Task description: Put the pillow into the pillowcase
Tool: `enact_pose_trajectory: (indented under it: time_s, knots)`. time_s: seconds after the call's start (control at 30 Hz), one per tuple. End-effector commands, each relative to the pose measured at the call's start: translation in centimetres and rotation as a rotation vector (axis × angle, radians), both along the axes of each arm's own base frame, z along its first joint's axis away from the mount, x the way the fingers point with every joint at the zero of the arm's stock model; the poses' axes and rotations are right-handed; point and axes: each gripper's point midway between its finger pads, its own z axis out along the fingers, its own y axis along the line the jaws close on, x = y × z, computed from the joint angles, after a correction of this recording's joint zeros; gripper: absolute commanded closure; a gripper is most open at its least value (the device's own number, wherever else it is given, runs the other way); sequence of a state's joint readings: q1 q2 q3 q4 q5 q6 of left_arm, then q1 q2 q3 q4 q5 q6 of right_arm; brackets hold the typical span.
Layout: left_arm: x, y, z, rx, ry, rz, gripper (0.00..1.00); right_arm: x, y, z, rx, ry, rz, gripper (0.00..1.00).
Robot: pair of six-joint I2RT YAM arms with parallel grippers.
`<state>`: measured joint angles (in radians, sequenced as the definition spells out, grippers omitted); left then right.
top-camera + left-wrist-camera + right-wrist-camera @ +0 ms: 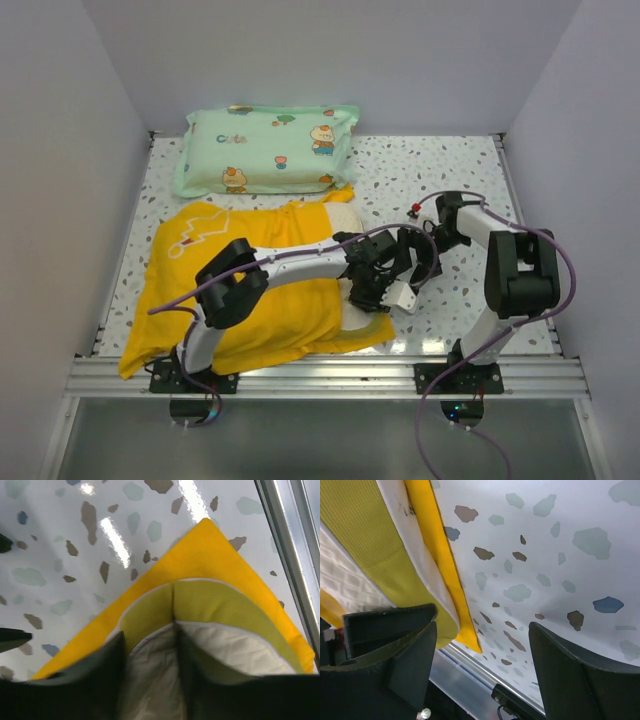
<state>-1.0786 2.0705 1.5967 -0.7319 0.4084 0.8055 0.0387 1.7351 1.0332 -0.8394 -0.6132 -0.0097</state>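
The left arm point(290, 262) stretches rightward, raised over the pillowcase. The left gripper point(150, 680) has its fingers clamped on a corner of the pillow point(240, 652). The right arm point(520, 272) folds back leftward, and the right gripper point(480, 672) hangs just beside the left one, jaws spread wide, holding nothing.

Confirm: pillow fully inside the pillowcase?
Partly in. The pillow sticks out of the pillowcase at its right end: cream corner and yellow-green band exposed, pinched by the left gripper.

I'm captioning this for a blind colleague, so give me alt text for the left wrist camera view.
The left gripper pinches a corner of the pillow, whose yellow-green edge band lies over a corner of the pillowcase on the speckled table.
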Motion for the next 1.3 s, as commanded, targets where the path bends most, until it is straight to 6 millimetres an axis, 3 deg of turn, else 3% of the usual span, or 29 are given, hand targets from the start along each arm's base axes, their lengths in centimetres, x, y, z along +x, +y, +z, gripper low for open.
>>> enact_pose_trajectory:
  time_s: [0.0, 0.03, 0.07, 0.1, 0.13, 0.17, 0.2, 0.33, 0.57, 0.73, 0.83, 0.87, 0.93, 0.97, 1.07, 1.17, 1.2, 1.27]
  knots:
    - [-2.1, 4.2, -2.1, 0.119, 0.058, -0.072, 0.66, -0.3, -0.2, -0.3, -0.002, 0.02, 0.022, 0.23]
    - [-1.9, 3.8, -1.1, 0.076, 0.049, -0.073, 0.96, -0.3, 0.2, -0.2, 0.027, 0.024, 0.03, 0.23]
    - [-1.1, 3.9, -0.6, 0.044, 0.046, -0.043, 1.0, -0.5, 0.3, -0.3, 0.043, 0.04, 0.036, 0.24]
    - [-0.1, 3.0, 0.7, -0.032, 0.029, -0.032, 1.0, -0.6, 0.6, -0.3, 0.06, 0.044, 0.046, 0.24]
    - [0.0, 2.1, 3.7, -0.14, 0.041, -0.042, 1.0, -0.7, 1.3, 0.2, 0.11, 0.048, 0.055, 0.25]
    - [1.4, 2.2, 5.2, -0.201, 0.052, 0.009, 1.0, -0.8, 1.6, 0.2, 0.12, 0.058, 0.061, 0.25]
    - [1.6, 1.3, 8.6, -0.327, 0.05, -0.006, 1.0, -0.8, 2.0, 0.0, 0.119, 0.059, 0.071, 0.25]
    - [2.4, 2.1, 12.6, -0.463, 0.028, -0.003, 1.0, -0.3, 3.6, -1.2, 0.105, 0.044, 0.099, 0.25]
    - [2.0, 2.9, 12.9, -0.48, 0.058, 0.012, 1.0, 2.5, 8.4, -4.3, 0.186, 0.014, 0.091, 0.26]
    - [2.7, 3.0, 13.9, -0.51, 0.036, 0.038, 1.0, 2.7, 10.9, -6.4, 0.163, 0.036, 0.1, 0.27]
    - [3.1, 3.3, 14.1, -0.51, 0.027, 0.053, 1.0, 3.1, 10.6, -8.0, 0.09, 0.045, 0.076, 0.46]
    - [3.2, 3.3, 14.0, -0.509, 0.031, 0.058, 1.0, 2.8, 10.3, -8.7, 0.069, 0.073, 0.069, 0.64]
    - [3.3, 3.6, 14.2, -0.51, 0.034, 0.07, 1.0, 3.1, 10.4, -8.7, 0.076, 0.067, 0.066, 0.85]
    - [3.2, 3.8, 13.9, -0.507, 0.037, 0.076, 1.0, 3.6, 10.6, -8.2, 0.088, 0.036, 0.068, 1.0]
    - [3.2, 4.6, 13.6, -0.503, 0.033, 0.096, 1.0, 4.4, 9.8, -6.9, 0.09, -0.024, 0.048, 1.0]
    - [3.0, 5.6, 13.0, -0.474, 0.021, 0.109, 1.0, 6.7, 6.4, -4.3, 0.04, -0.147, -0.042, 1.0]
    - [3.0, 5.9, 12.7, -0.46, 0.016, 0.113, 1.0, 7.8, 4.5, -2.3, 0.018, -0.228, -0.076, 1.0]
    - [2.5, 6.7, 11.8, -0.418, 0.03, 0.109, 1.0, 8.6, 1.7, -1.2, -0.093, -0.289, -0.105, 1.0]
